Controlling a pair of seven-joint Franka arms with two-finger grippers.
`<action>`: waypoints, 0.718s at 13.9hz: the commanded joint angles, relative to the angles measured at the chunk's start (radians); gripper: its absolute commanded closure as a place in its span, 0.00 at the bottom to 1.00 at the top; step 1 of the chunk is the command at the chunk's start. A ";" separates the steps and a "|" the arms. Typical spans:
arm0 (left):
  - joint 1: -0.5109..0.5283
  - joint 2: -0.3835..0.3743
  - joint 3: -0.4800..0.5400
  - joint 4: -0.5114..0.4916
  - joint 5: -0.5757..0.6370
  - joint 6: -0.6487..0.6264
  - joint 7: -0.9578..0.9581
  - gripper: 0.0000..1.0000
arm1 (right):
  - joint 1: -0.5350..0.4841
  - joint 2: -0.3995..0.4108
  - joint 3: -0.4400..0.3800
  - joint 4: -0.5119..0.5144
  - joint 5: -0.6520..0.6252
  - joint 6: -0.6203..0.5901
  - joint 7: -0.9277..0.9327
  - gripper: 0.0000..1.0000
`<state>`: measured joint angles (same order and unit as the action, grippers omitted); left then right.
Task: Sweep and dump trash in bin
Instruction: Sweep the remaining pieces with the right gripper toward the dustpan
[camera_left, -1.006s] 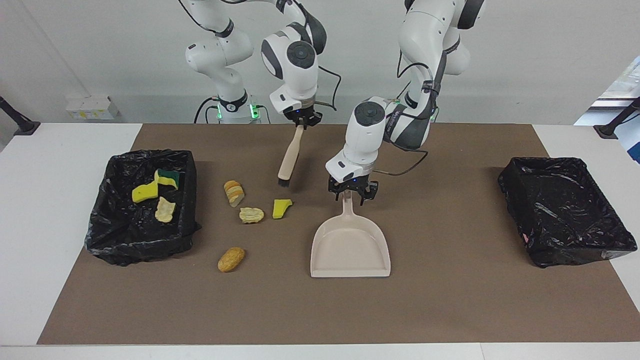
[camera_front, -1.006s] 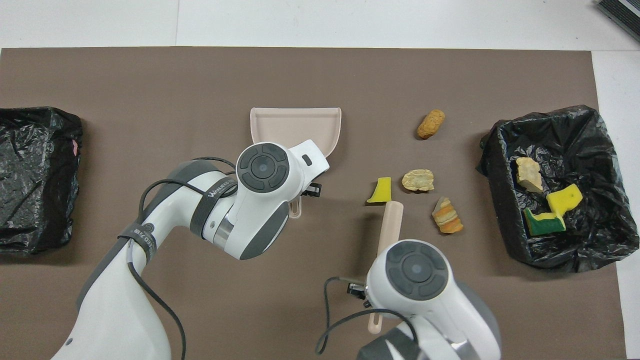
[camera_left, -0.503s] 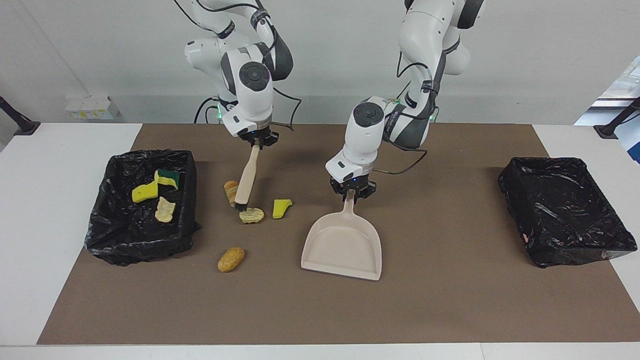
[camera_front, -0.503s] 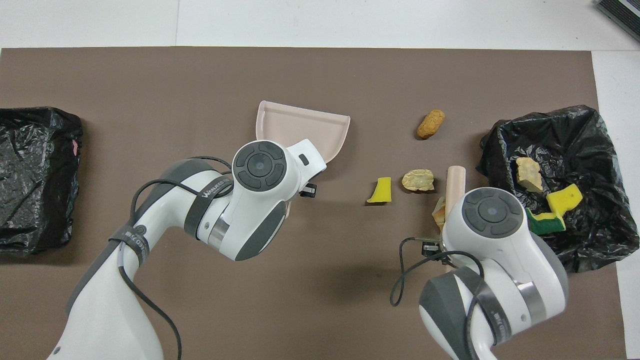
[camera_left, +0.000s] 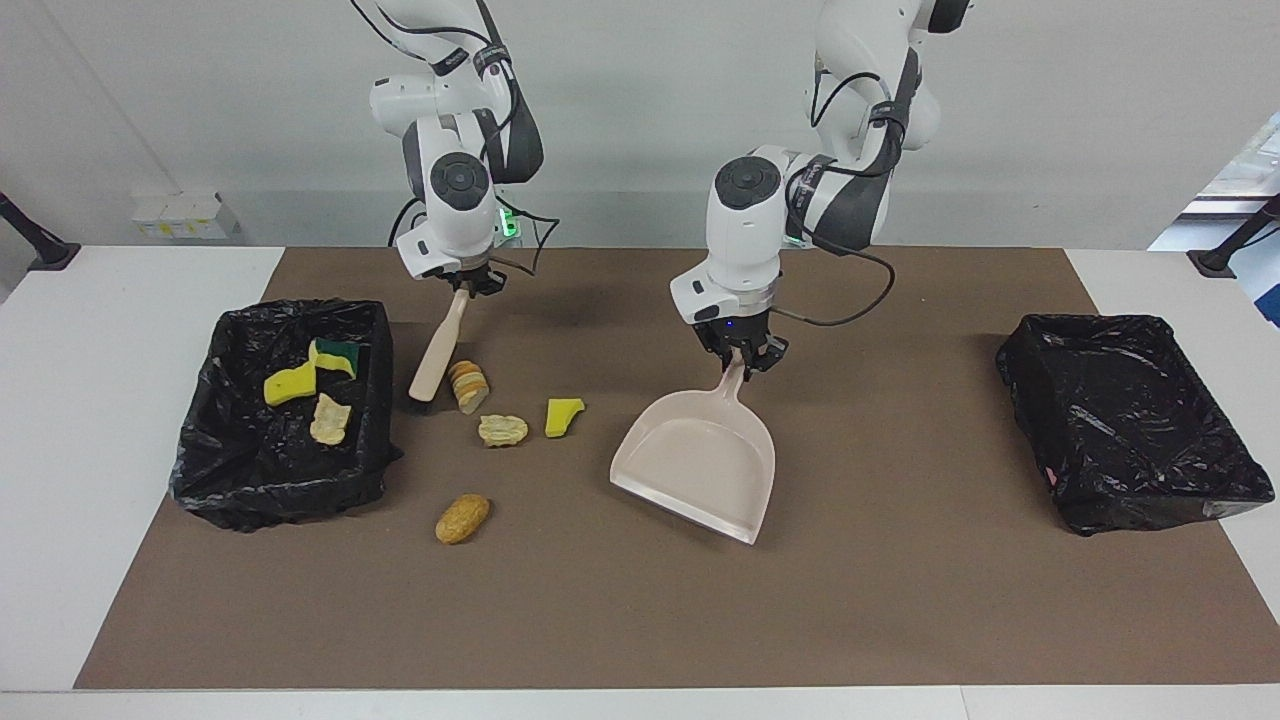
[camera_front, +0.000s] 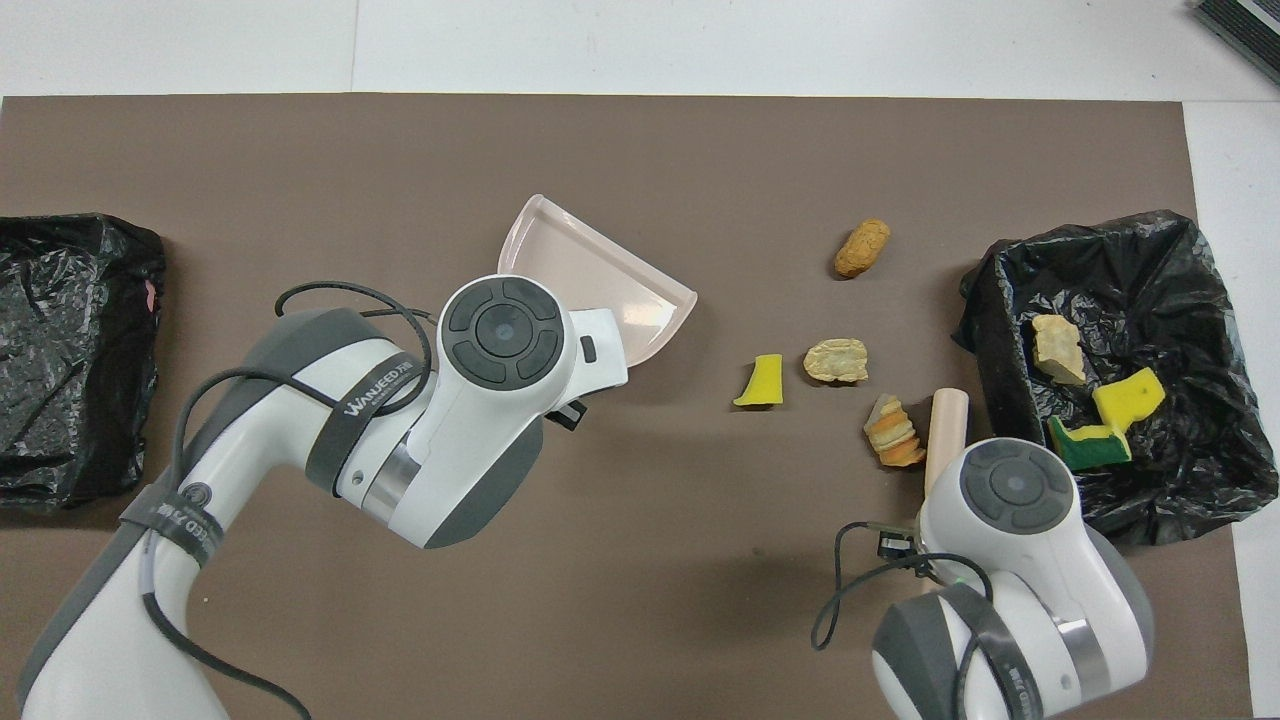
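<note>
Gripping the handle of the beige dustpan (camera_left: 698, 460) with the left gripper (camera_left: 740, 357), fingers clamped tight on it, over the middle of the brown mat (camera_left: 900, 600); holding the pan tilted, one corner of its lip low near the mat and its open mouth facing away from the robots. Pinching the handle of the beige brush (camera_left: 438, 350) in the right gripper (camera_left: 464, 286), fingers partly open around it, slanting the brush down so its black bristle end is sitting just beside the sliced mini loaf (camera_left: 468, 385), between that loaf and the lined bin (camera_left: 205, 440) at the right arm's end of the table (camera_left: 60, 450). Lying loose on the mat: the sliced mini loaf, then a pale bread lump (camera_left: 503, 430) slightly farther from the robots, a yellow sponge chunk (camera_left: 563, 416) just beside that lump toward the dustpan, and a brown roll (camera_left: 462, 518) farthest from the robots, well apart from the rest. Resting already inside the same bin: a yellow sponge piece (camera_left: 288, 384), a yellow-and-green sponge (camera_left: 338, 354) and a second pale lump (camera_left: 328, 420). Sitting at the left arm's end of the table: a second black-lined bin (camera_left: 1130, 420).
</note>
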<state>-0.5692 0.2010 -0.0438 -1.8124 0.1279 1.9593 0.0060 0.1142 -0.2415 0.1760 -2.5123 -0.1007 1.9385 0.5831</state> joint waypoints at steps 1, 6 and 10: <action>0.018 -0.034 0.004 -0.031 0.021 -0.028 0.145 1.00 | 0.019 -0.007 0.010 -0.005 0.050 0.091 -0.041 1.00; 0.055 -0.048 0.004 -0.071 0.021 -0.001 0.637 1.00 | 0.065 0.091 0.010 0.131 0.130 0.071 -0.123 1.00; 0.023 -0.037 0.002 -0.122 0.062 0.015 0.647 1.00 | 0.136 0.166 0.010 0.252 0.188 0.040 -0.178 1.00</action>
<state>-0.5215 0.1929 -0.0419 -1.8657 0.1470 1.9354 0.6382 0.2203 -0.1322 0.1856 -2.3439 0.0446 2.0142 0.4488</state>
